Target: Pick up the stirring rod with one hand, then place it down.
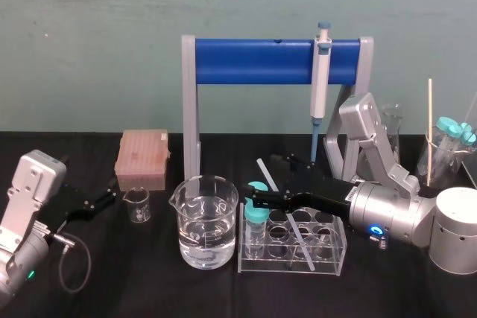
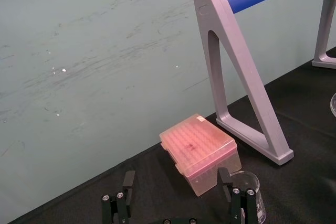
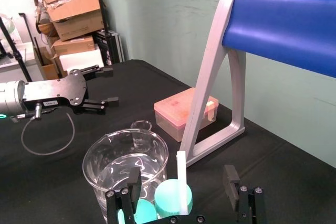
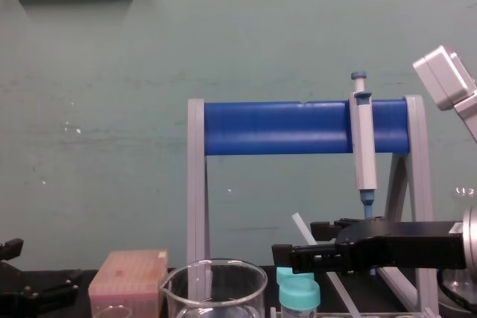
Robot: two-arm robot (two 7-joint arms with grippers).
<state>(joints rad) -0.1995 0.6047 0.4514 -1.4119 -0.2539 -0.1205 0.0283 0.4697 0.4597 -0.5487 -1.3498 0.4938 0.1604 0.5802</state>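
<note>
Stirring rod [image 1: 264, 169] leans tilted in the clear tube rack [image 1: 332, 251], lower end inside the rack, beside a teal-capped tube [image 1: 256, 223]. Right gripper [image 1: 270, 180] straddles the rod's upper part, jaws wide apart with a gap on each side, holding nothing. Left gripper [image 1: 95, 200] sits low at the far left, jaws apart and empty.

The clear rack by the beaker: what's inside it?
Two teal-capped tubes and the leaning stirring rod. The right gripper hangs over the rack, hiding part of its back row.
</note>
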